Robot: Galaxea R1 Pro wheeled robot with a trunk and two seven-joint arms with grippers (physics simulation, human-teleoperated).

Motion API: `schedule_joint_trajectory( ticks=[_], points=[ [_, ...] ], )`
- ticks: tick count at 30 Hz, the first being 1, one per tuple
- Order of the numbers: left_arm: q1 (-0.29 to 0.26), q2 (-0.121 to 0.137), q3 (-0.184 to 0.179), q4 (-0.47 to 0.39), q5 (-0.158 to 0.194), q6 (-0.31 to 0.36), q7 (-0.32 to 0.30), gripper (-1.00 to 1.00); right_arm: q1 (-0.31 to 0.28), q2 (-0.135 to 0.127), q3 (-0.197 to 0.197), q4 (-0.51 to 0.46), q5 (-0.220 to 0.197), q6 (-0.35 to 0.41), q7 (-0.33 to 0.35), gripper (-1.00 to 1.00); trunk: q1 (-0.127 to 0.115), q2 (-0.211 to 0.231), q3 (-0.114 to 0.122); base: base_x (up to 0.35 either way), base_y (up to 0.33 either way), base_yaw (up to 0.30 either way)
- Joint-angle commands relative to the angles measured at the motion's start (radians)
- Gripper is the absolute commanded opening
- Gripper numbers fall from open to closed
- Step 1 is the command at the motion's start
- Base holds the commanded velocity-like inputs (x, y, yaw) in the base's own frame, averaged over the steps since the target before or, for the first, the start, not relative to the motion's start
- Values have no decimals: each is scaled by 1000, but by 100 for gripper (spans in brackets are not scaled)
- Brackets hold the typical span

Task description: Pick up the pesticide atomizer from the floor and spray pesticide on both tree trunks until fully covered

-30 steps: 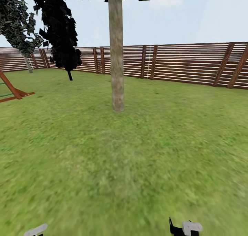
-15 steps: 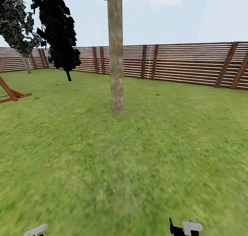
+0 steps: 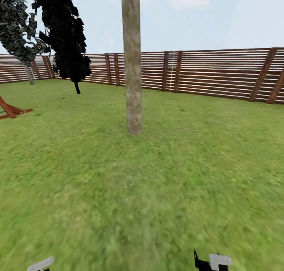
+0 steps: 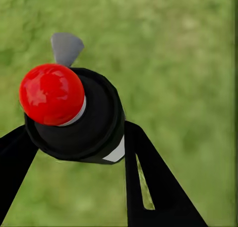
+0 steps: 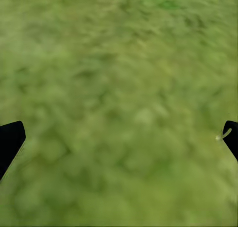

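Note:
A tree's trunk, straight and mottled grey-brown, rises from the grass straight ahead, a few metres off; its leafy crown is cut off at the frame's top. Another leafy tree with a grey trunk stands far left near the fence. In the left wrist view, my left gripper is shut on the pesticide atomizer, whose red nozzle tip and grey trigger point out over the lawn. My right gripper hangs open over bare grass, with only its black fingertips showing.
A near-black conifer stands left of the trunk. A brown slatted fence rings the lawn behind. A red-brown wooden frame sits on the grass at the left edge. Open lawn lies between me and the trunk.
The whole head view has shifted: the trunk looks slightly nearer and the wooden frame has slid toward the left edge, so the camera has moved forward. Both arms hold the same pose.

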Motion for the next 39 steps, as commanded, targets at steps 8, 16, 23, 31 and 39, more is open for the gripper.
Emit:
schedule_joint_trajectory(
  ticks=[8,16,23,31,39],
  points=[
    [-1,0,5,0,-2,-3,0,-100,-1,0,-5,2,11,-3,-6,100,0,0,-1,340,0,0],
    [-1,0,5,0,-2,-4,0,-100,-1,0,-5,2,11,-3,-6,100,0,0,-1,340,0,74],
    [-1,0,5,0,-2,-4,0,-100,-1,0,-5,3,11,-3,-6,100,0,0,-1,340,0,1],
    [-1,0,4,0,-2,-4,0,-100,-1,0,-5,3,11,-3,-6,100,0,0,-1,340,0,47],
    [-1,0,4,0,-2,-4,0,-100,-1,0,-5,1,10,-2,-5,100,0,0,-1,340,0,92]
  ],
)
